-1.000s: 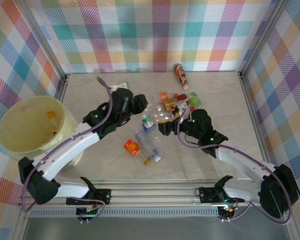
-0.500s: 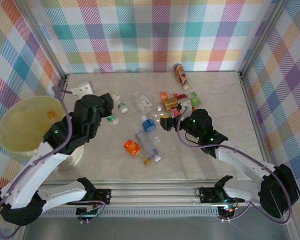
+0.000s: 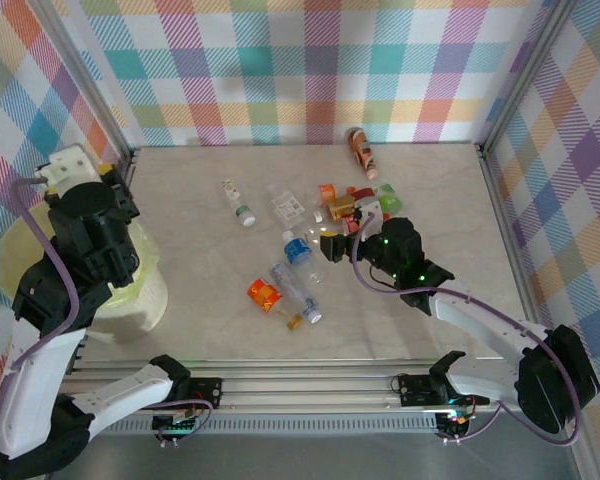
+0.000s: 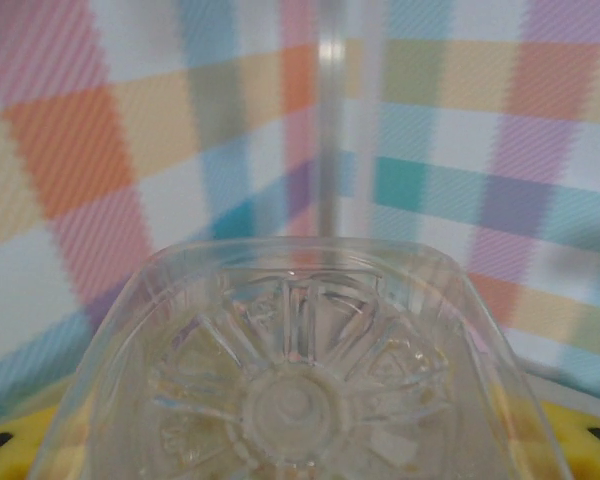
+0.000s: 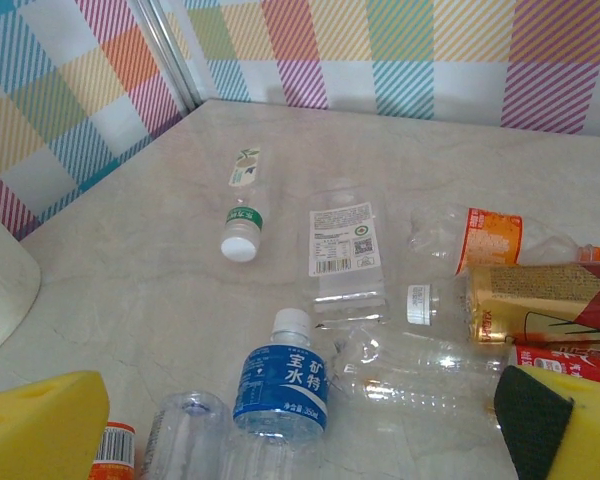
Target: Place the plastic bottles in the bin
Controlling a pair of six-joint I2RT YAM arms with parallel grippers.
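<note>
- A pale, marble-look table [image 3: 460, 200] sat inside walls of bright plaid.
- The bin [image 3: 145, 292], a big round pale yellow bucket, stood at the table's left edge, partly hidden under the left arm.
- The left claw [image 4: 300, 455] was clenched on a clear bottle [image 4: 295, 380]. The bottle's ribbed, star-patterned base faced the wrist camera, with yellow pads [image 4: 570, 432] at its sides.
- The right claw [image 5: 305, 430] was spread wide, grasping nothing, well above the loose bottles [image 3: 298, 288] in mid-table.
- The blue-label bottle [image 5: 280, 385] beneath it carried white Chinese characters and had a white cap.
- The flattened bottle [image 5: 345, 245] bore a white label with small print, a barcode and a square code.
- The orange-label bottle [image 5: 490, 240] was crushed, and the writing on the gold-label bottle [image 5: 540, 300] was too blurred to read.
- The slim bottle [image 5: 242, 215] lay apart, with a green-and-white label and a white cap.
</note>
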